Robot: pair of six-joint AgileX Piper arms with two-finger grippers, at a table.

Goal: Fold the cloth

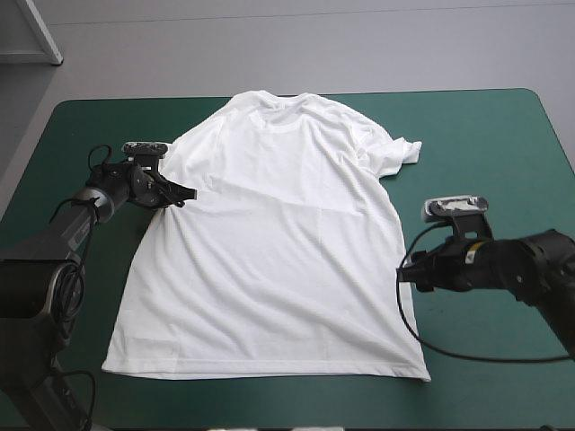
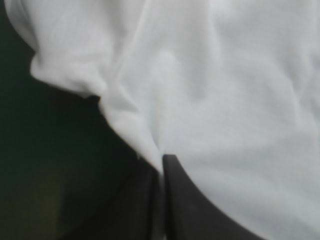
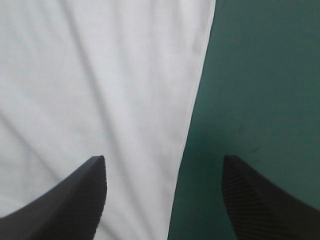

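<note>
White T-shirt (image 1: 278, 242): spread flat on the teal-green cover (image 1: 485, 135), collar toward the table's far edge and hem toward the near edge. The sleeve on the right arm's side lies out flat. The other side bunches in at the left gripper.
Writing and labels: the shirt's upper face is plain white cloth (the inside of the collar is too small to make out).
Left gripper (image 1: 184, 196): low over the table at the shirt's side edge, just below the shoulder on the left arm's side.
Left fingers (image 2: 200, 210): closed to a pointed arch with a thin fold of the T-shirt pinched between them. Creases in the cloth run in toward the tips. White cloth lies ahead and to one side, dark cover to the other.
Right gripper (image 1: 404, 274): just beside the opposite side edge, roughly midway between sleeve and hem.
Right fingers (image 3: 85, 195): spread wide apart and holding nothing — one is over the white cloth, the other over bare cover. The shirt's stitched side edge runs between them and on ahead.
Spacing: the two grippers are well apart — the shirt's whole width lies between them.
</note>
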